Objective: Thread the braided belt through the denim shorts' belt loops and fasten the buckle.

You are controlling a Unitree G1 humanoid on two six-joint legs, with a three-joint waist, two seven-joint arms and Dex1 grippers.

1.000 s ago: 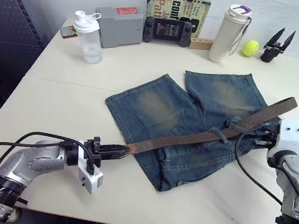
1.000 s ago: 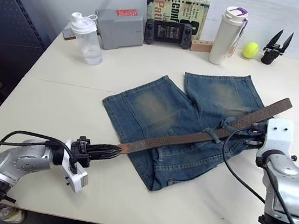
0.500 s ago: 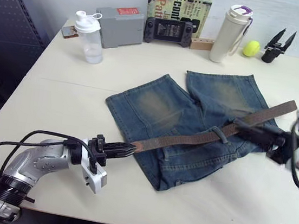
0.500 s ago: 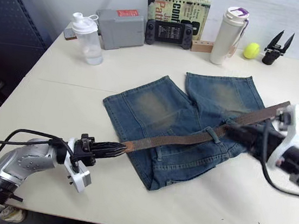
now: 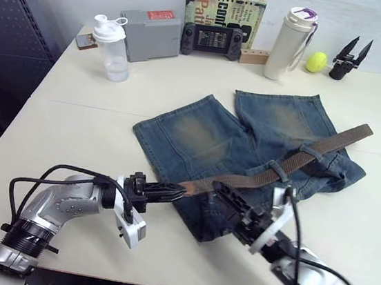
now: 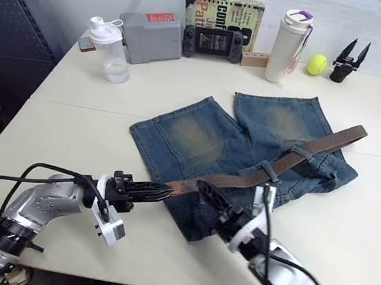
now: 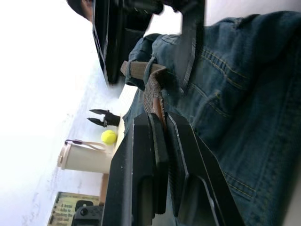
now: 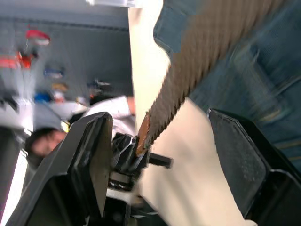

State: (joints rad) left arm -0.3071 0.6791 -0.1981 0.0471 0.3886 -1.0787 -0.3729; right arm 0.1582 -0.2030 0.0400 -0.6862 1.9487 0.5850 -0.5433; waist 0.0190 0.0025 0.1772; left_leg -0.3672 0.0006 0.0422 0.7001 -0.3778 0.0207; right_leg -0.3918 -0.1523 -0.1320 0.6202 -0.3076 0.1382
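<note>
The left gripper (image 5: pixel 179 191) pinches the braided belt (image 5: pixel 281 169) end over the denim shorts (image 5: pixel 246 146) (right gripper (image 5: pixel 221 190) close beside it, fingers apart)

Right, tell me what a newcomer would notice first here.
The shorts spread mid-table, with the belt lying slantwise across them and passing under loops. The left gripper is shut on the belt's near end at the shorts' front edge, and the right gripper, open, sits just beside it over the same stretch. Bottles, a book and a yellow ball line the far edge.
</note>
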